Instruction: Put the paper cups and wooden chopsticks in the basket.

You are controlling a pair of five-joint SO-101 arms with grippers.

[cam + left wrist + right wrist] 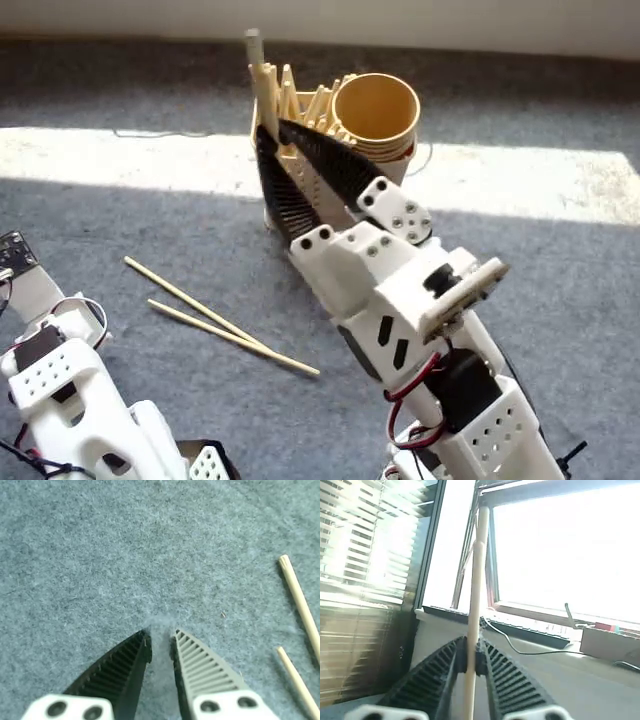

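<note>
My right gripper (268, 138) is shut on two wooden chopsticks (260, 85) and holds them upright at the near left corner of the slatted cream basket (300, 105). The right wrist view has the same chopsticks (477, 580) pinched between the black fingers of this gripper (471, 652). A stack of paper cups (378, 112) stands in the basket's right side. Two more chopsticks (195, 300) (235, 340) lie on the grey carpet to the left of the right arm. My left gripper (160, 637) hovers slightly open over bare carpet, with two chopstick ends (300, 597) (295, 677) off to its side.
The left arm's white body (60, 390) sits at the near left corner. A bright band of sunlight (520, 180) crosses the carpet behind the basket. A thin cable (150, 133) lies on the floor left of the basket.
</note>
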